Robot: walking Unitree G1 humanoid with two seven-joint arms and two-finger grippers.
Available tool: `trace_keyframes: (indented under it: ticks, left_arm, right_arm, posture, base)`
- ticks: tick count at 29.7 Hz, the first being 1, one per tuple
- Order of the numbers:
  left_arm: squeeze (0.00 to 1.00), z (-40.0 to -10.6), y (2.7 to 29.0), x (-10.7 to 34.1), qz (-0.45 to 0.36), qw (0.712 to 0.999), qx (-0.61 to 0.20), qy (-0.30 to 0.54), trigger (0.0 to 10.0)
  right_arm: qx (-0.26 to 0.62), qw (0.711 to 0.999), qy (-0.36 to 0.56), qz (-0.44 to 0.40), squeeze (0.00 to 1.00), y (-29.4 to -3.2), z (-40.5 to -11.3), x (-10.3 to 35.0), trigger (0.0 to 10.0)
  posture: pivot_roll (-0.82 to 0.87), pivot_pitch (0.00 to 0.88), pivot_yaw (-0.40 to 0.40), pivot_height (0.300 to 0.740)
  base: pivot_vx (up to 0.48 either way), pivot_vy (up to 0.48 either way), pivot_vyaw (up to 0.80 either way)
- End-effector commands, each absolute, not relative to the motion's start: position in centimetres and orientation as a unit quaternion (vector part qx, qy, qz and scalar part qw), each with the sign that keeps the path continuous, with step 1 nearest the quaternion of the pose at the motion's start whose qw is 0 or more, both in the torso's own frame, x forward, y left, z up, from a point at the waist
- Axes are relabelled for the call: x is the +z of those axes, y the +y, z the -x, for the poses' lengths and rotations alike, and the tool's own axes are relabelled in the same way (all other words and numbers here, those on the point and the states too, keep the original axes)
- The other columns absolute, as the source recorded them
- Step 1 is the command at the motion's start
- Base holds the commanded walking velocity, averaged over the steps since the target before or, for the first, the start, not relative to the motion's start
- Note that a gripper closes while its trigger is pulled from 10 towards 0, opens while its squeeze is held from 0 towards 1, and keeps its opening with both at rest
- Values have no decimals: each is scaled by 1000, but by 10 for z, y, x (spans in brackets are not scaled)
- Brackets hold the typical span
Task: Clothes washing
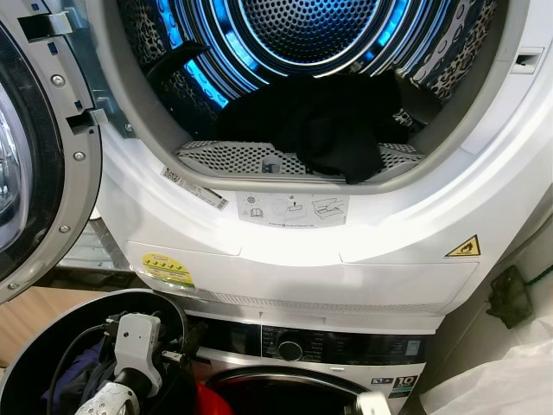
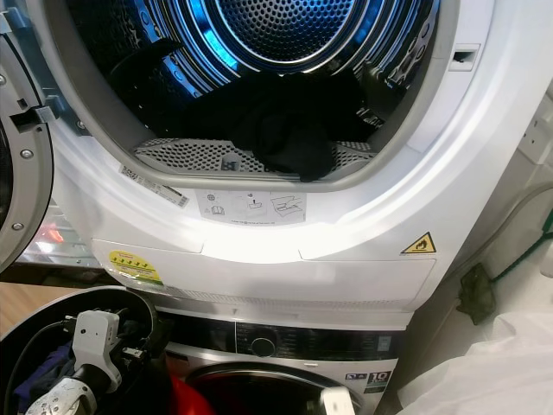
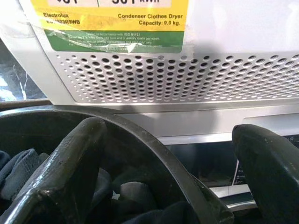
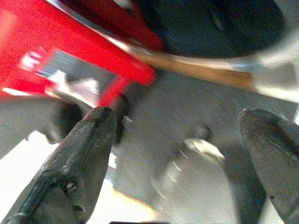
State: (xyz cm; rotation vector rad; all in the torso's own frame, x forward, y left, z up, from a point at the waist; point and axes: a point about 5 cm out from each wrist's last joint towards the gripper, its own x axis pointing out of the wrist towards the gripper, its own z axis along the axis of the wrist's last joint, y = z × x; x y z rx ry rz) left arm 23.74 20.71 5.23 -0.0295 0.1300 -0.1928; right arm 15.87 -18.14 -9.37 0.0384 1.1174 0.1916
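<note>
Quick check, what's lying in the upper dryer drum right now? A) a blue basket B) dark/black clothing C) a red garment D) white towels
B: a heap of black clothing lies at the front of the blue-lit drum, draped over the perforated lint filter, with the dryer door swung open to the robot's left.

1. I see the dryer opening (image 1: 346, 186) wide across the upper frame, its door (image 1: 39, 156) swung to the upper left.
2. Dark clothes (image 1: 328, 130) pile on the drum floor at centre; space above them is free.
3. At lower left, my left hand (image 3: 163, 154) straddles the dark basket rim (image 3: 154, 144), fingers spread.
</note>
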Motion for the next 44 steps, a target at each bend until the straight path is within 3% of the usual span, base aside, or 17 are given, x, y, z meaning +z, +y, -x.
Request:
trace_keyframes:
  ticks: [1,5,13,17,21,26,31,32,33,34,44]
  left_arm:
    - [0,-237,211,50,13,993,-91,70,10000]
    - [0,-237,211,50,13,993,-93,72,10000]
    - [0,-237,214,59,-2,996,-76,51,10000]
    - [0,-236,227,70,4,1000,-16,25,10000]
    - [0,-227,262,72,53,992,109,21,10000]
    - [0,-210,279,54,73,975,186,95,10000]
    - [0,-199,286,34,159,941,244,172,10000]
    - [86,-200,286,34,154,941,240,181,10000]
    - [86,-200,286,34,149,942,237,186,10000]
    - [1000,-204,286,37,143,946,224,185,10000]
    - [1000,-219,267,49,188,945,154,217,10000]
  right_arm:
    - [79,846,527,-15,0,-181,-162,-93,10000]
    - [-48,850,523,-42,0,-192,-158,-96,10000]
    - [-84,848,520,-52,0,-184,-153,-98,10000]
    - [-65,843,532,-42,0,-178,-147,-102,10000]
    - [-68,840,536,-44,0,-177,-143,-103,10000]
    - [-47,838,542,-34,0,-174,-139,-105,10000]
    - [-46,837,544,-33,0,-171,-137,-106,10000]
    - [-44,837,544,-33,0,-170,-137,-106,10000]
    - [-44,837,544,-33,0,-170,-137,-106,10000]
    - [-39,837,544,-28,0,-169,-138,-106,10000]
    - [-18,843,537,-17,0,-164,-145,-103,10000]
  posture:
    - [44,0,75,740]
    - [44,0,83,740]
    - [62,0,89,740]
    - [68,0,91,740]
    - [87,0,89,740]
    - [93,0,96,740]
    - [99,0,96,740]
    - [100,0,98,740]
    - [100,0,98,740]
    - [100,0,98,740]
    - [95,0,122,740]
  base:
    - [0,0,0]
    - [0,0,0]
    - [0,0,0]
    - [0,0,0]
    - [0,0,0]
    - [0,0,0]
    - [0,0,0]
    - [0,0,0]
    - [0,0,0]
    - [0,0,0]
    - [0,0,0]
